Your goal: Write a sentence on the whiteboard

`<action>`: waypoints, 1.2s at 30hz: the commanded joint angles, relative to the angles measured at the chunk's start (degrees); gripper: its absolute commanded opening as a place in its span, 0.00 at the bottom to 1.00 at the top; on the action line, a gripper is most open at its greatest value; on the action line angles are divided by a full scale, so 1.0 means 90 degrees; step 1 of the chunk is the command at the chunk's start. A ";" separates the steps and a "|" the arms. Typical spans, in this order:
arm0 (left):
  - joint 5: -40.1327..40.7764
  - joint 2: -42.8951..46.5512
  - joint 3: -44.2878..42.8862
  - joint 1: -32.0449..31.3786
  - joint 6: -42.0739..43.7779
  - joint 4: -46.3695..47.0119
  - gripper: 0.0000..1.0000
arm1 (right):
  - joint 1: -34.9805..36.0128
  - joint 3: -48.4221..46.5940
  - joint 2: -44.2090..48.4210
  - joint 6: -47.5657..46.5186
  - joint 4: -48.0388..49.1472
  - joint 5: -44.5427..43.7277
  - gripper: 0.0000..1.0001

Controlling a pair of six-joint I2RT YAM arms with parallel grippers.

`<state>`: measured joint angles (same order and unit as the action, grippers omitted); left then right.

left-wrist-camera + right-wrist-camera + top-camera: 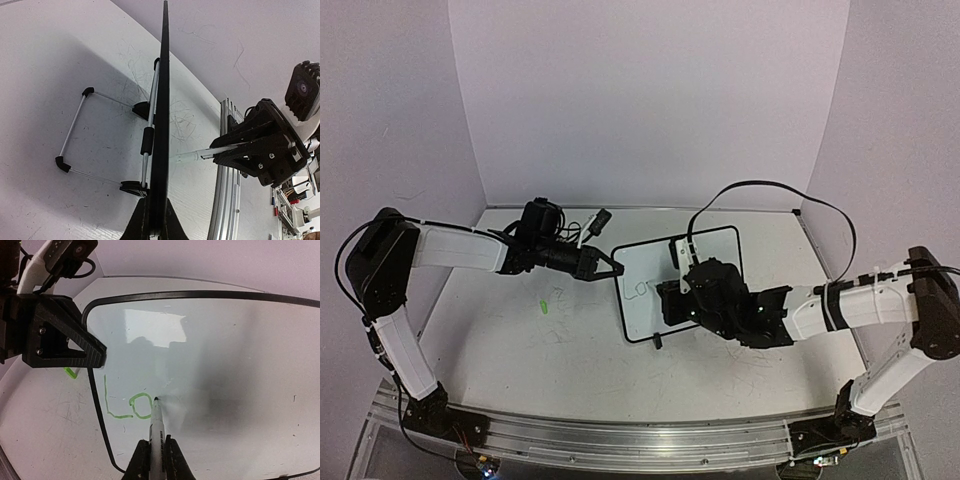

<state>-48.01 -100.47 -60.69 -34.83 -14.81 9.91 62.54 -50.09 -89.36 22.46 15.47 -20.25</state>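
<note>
View of my two arms at work over the counter (520, 350). The whiteboard (655, 265) stands near the middle of the counter, between the arms, propped on a wire stand (75, 130) whose black-tipped legs rest on the scribbled surface behind it. My left hand (154, 225) is closed on the board's left edge, one finger on each face of the thin black frame, as the left wrist view shows edge-on. My right hand (156, 460) is closed around a marker (156, 430), which runs straight out between the fingers toward the writing face. The marker's dark tip meets the board just right of two green letters (127, 407), a capital L and a small o, set low on the board's left side. The remainder of the writing face is unmarked and carries a soft reflection of the arms. A green marker cap lies on the counter, left of the board and below my left forearm. An aluminium rail (227, 200) runs along the counter's near edge, where both arm bases are bolted. A black cable arcs above my right arm toward the back wall.
</note>
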 commanded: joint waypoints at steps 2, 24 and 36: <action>-0.0280 0.0245 -0.0093 -0.0010 -0.0054 -0.0123 0.00 | 0.0003 -0.0298 -0.0119 -0.0094 0.0166 -0.0154 0.00; -0.0276 0.0260 -0.0093 -0.0017 -0.0042 -0.0123 0.00 | 0.0026 0.0141 0.0068 0.0315 -0.0039 -0.0179 0.00; -0.0265 0.0280 -0.0084 -0.0019 -0.0034 -0.0132 0.00 | 0.0116 0.0344 0.0132 0.0518 -0.0068 -0.0237 0.00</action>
<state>-47.88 -100.47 -60.69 -34.83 -14.72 9.54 63.58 -47.69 -89.78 25.95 15.41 -20.56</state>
